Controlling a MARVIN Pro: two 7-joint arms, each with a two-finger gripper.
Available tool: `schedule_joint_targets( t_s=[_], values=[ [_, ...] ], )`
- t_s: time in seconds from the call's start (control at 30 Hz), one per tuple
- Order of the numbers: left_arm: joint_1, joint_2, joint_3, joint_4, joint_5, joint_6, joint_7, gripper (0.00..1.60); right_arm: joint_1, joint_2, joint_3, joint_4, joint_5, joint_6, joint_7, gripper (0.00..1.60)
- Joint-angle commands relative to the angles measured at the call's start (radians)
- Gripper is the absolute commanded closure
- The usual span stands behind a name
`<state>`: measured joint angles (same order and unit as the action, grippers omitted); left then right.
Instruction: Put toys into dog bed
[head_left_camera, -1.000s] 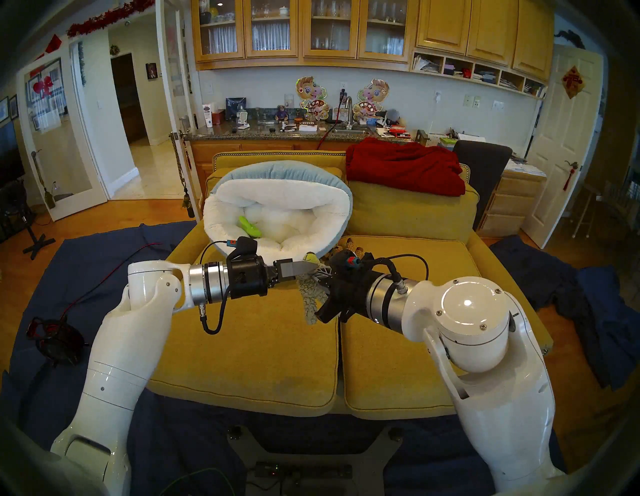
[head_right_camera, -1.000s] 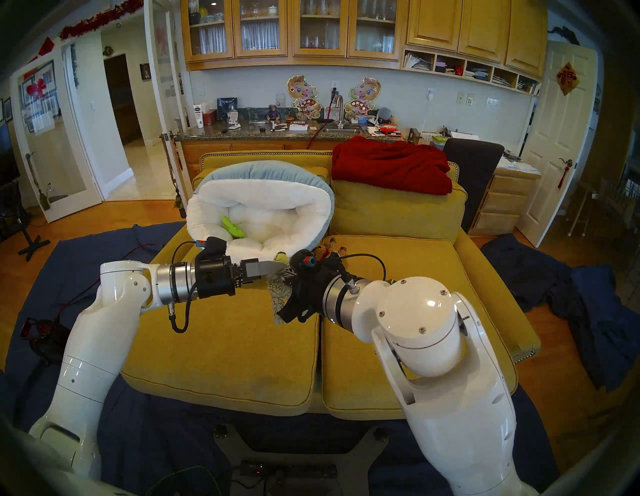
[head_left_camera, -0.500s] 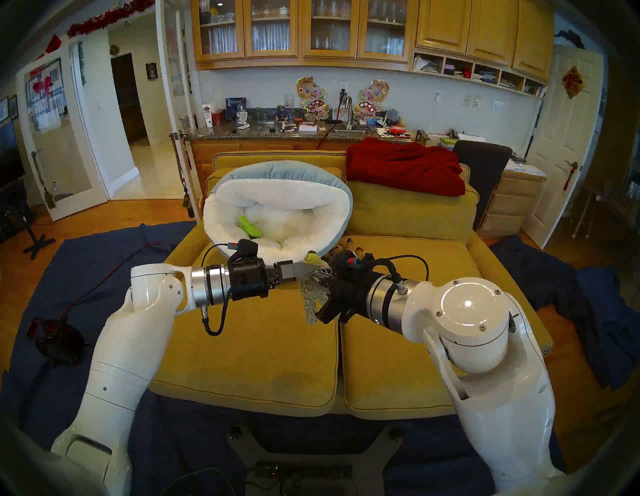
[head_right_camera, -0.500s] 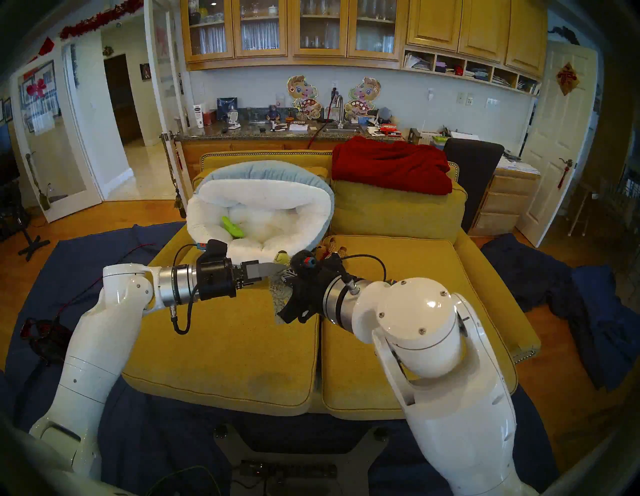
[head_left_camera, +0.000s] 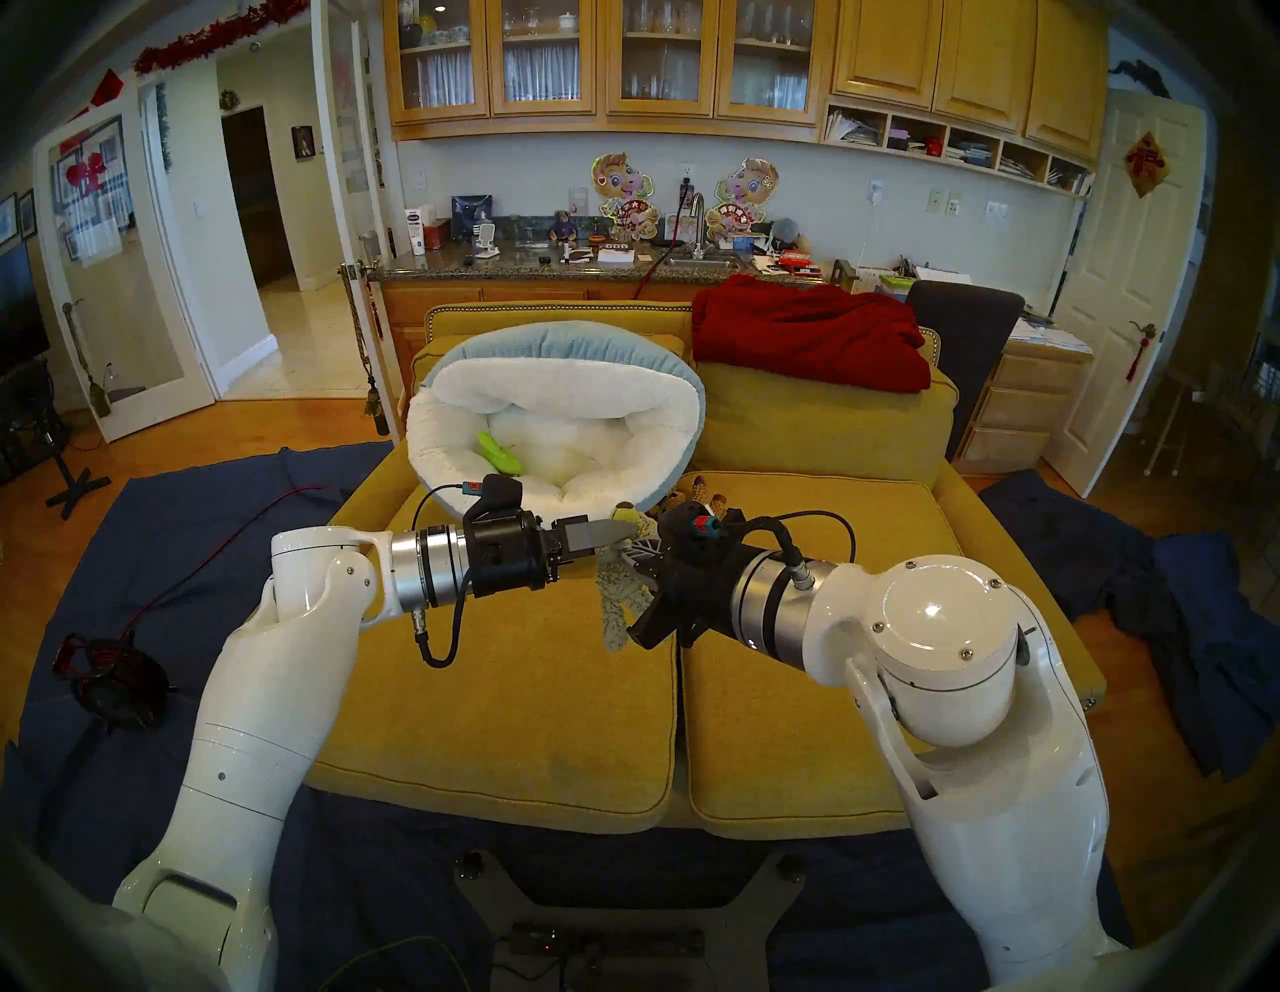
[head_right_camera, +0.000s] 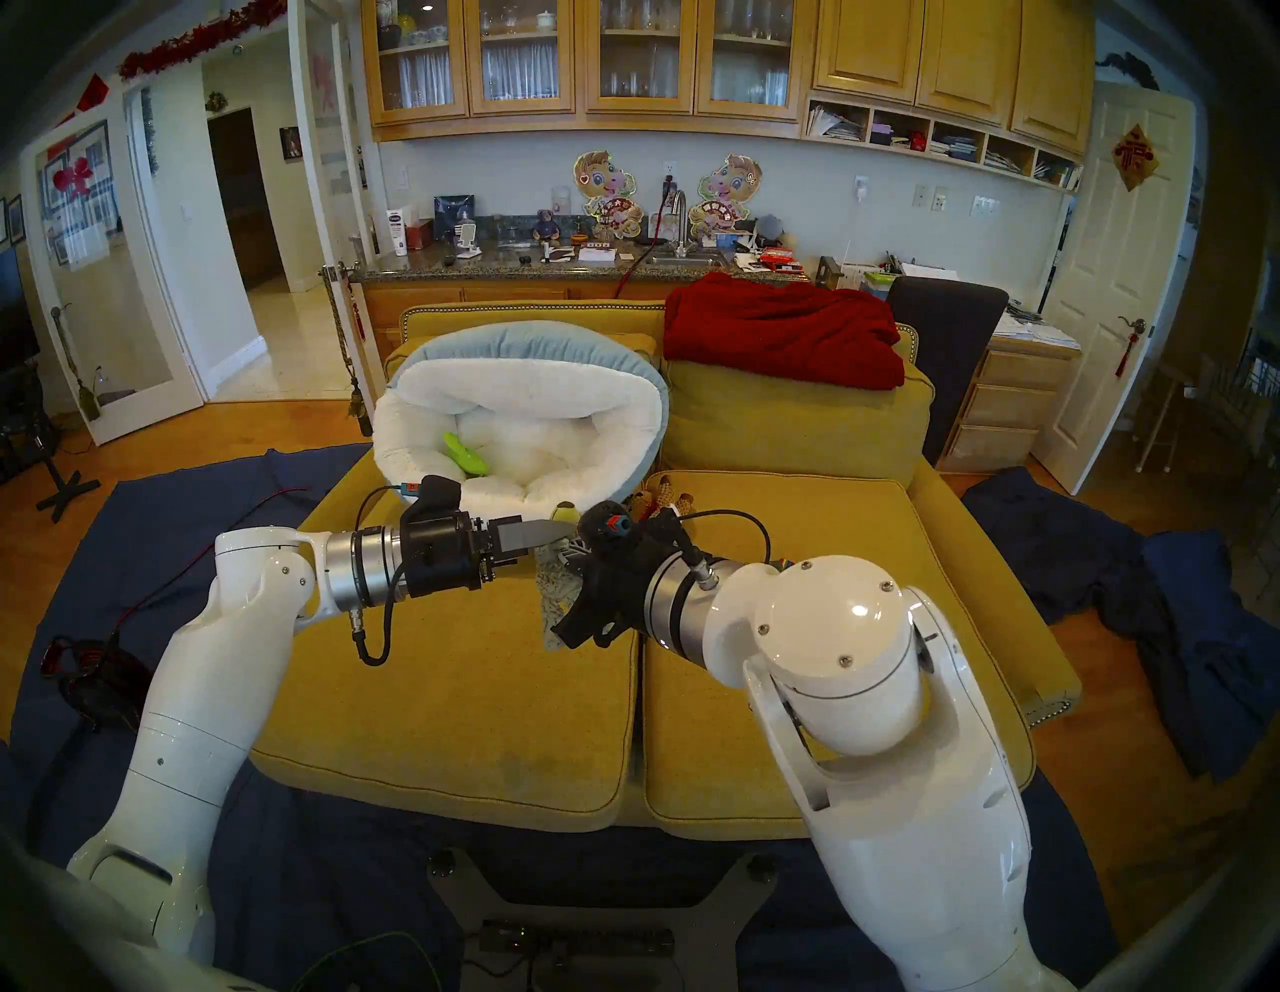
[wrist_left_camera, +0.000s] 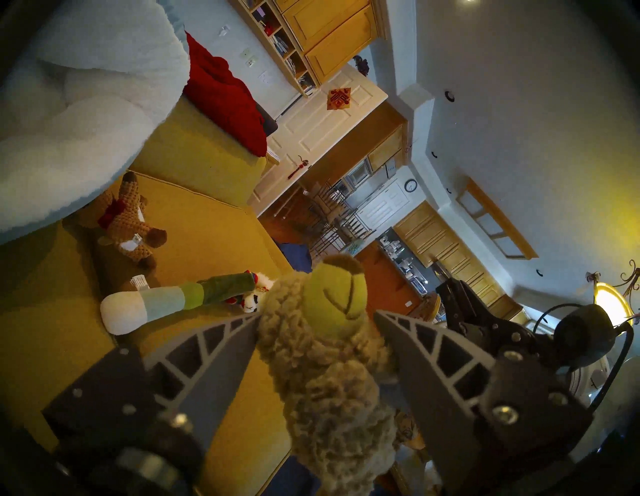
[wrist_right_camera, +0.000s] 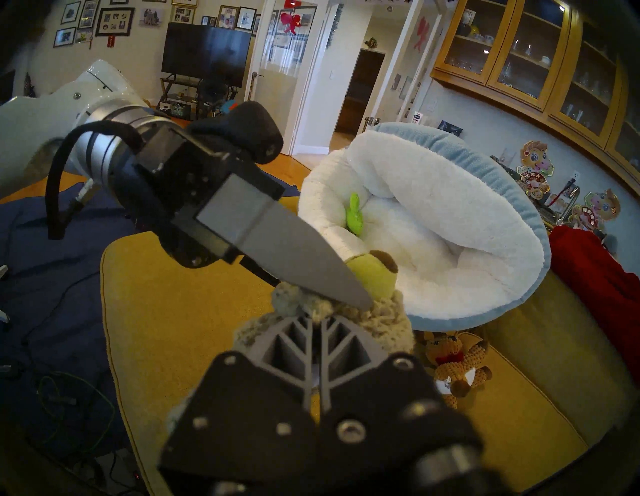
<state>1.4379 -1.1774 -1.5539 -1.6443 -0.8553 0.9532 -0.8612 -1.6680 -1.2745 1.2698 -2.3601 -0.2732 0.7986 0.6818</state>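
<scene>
Mustard-yellow sofa cushions (head_left_camera: 499, 693) lie beneath both arms, which meet in mid-air above the seat. The right gripper (wrist_right_camera: 315, 318) is clenched on the body of a curly grey-beige plush toy (wrist_left_camera: 322, 381) with a yellow-green face, and the toy hangs limp below it.

The left gripper (wrist_left_camera: 317, 315) has barely moved at 9 o'clock over the last second, and its jaws have narrowed from wide open. They now bracket the toy just under the face. One finger (wrist_left_camera: 221, 346) touches the fleece, but I cannot tell whether the grip has fully bitten. This looks like a hand-over to the arm nearer the bed, so the right gripper should hold until the left is firm.

Seen from the head, the dog bed (head_left_camera: 554, 339) sits at 11 o'clock from the grippers, tipped against the sofa back. The green cactus (head_left_camera: 500, 454) is already inside it.

The brown knitted animal (wrist_left_camera: 128, 235) lies on the cushion at 1 o'clock, just beside the bed's edge. The white-blue-green tube (wrist_left_camera: 166, 304) and a small white toy (wrist_left_camera: 251, 301) lie farther right, and the red blanket (head_left_camera: 810, 332) is draped beyond them.

The bed's raised near rim stands between the toy and the bowl and will probably need clearing.
</scene>
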Motion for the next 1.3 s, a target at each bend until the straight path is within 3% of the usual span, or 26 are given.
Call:
schedule_joint_targets(
  t_s=[0.0,0.33,0.4,0.47,0.5,0.73,0.77,0.8,0.83,0.87,0.9,1.27],
  values=[
    [-0.04,-0.028,-0.006,-0.005,-0.022,0.007,-0.001,0.8,0.017,-0.016,0.006,-0.037,0.017,-0.015,0.006,1.6],
    [-0.04,-0.045,-0.012,-0.004,-0.029,0.007,0.006,1.03,0.012,-0.022,0.016,-0.04,0.03,-0.02,0.01,1.6],
    [-0.038,-0.048,-0.014,-0.007,-0.027,0.007,0.01,1.14,0.011,-0.022,0.017,-0.04,0.031,-0.022,0.01,1.6],
    [-0.036,-0.049,-0.015,-0.009,-0.024,0.007,0.012,1.39,0.01,-0.023,0.017,-0.04,0.031,-0.022,0.009,1.6],
    [-0.035,-0.05,-0.016,-0.01,-0.023,0.007,0.012,1.6,0.01,-0.023,0.017,-0.041,0.031,-0.023,0.009,1.6],
    [-0.025,-0.045,-0.023,-0.013,-0.009,-0.018,0.012,1.6,0.009,-0.022,0.018,-0.044,0.037,-0.022,0.016,1.6],
    [-0.026,-0.044,-0.024,-0.012,-0.009,-0.019,0.012,1.6,0.008,-0.022,0.018,-0.045,0.038,-0.022,0.017,1.56],
    [-0.026,-0.044,-0.026,-0.01,-0.009,-0.021,0.012,1.6,0.007,-0.022,0.018,-0.046,0.039,-0.022,0.017,1.26],
    [-0.026,-0.043,-0.027,-0.009,-0.009,-0.021,0.012,1.6,0.007,-0.022,0.018,-0.046,0.039,-0.022,0.018,0.62],
    [-0.026,-0.043,-0.03,-0.009,-0.009,-0.024,0.013,1.6,0.007,-0.022,0.019,-0.047,0.039,-0.021,0.019,0.12],
    [-0.025,-0.042,-0.032,-0.009,-0.008,-0.027,0.014,1.6,0.008,-0.021,0.02,-0.047,0.042,-0.018,0.025,0.0],
    [-0.032,0.012,-0.055,0.007,0.049,-0.098,0.02,1.6,-0.031,0.001,0.051,-0.049,0.041,-0.004,0.039,0.0]
  ],
)
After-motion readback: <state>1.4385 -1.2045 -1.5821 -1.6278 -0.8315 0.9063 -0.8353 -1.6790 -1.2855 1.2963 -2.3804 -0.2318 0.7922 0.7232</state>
